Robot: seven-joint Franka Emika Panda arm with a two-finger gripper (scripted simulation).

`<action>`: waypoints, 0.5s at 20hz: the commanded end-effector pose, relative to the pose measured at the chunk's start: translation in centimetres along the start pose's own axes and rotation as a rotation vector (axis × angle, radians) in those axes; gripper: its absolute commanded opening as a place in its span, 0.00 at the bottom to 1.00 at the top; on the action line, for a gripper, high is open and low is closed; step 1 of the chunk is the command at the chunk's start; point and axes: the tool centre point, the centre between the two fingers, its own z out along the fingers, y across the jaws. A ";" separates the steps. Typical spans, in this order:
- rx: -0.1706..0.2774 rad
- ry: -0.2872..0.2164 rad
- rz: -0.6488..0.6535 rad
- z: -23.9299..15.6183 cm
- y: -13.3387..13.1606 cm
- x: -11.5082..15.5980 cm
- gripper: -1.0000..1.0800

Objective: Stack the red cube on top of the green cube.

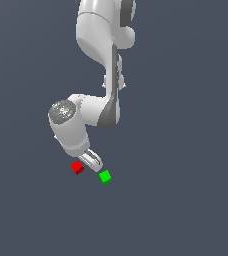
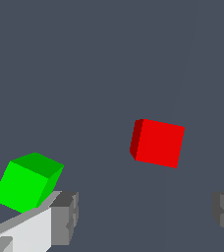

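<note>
The claw (image 1: 92, 161) of the white Panda arm (image 1: 100, 60) hangs low over the dark grey counter (image 1: 186, 200), fingers spread apart and gripping nothing. The red cube (image 1: 77, 167) sits on the counter just beside the claw, at its eight o'clock. The green cube (image 1: 105, 176) lies near the claw, at its four o'clock, apart from the red cube.

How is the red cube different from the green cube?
The red cube is red; the green cube is green. In the exterior view, red lies on the left of the gripper, green on its right. In the wrist view, red sits between the open fingers, green outside one finger. Both look the same size.
</note>
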 end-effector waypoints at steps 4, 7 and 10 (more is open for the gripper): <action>0.003 0.002 0.130 1.4 1.6 2.1 0.96; 0.004 0.002 0.171 1.9 2.1 2.7 0.96; 0.004 0.002 0.193 2.1 2.5 2.9 0.96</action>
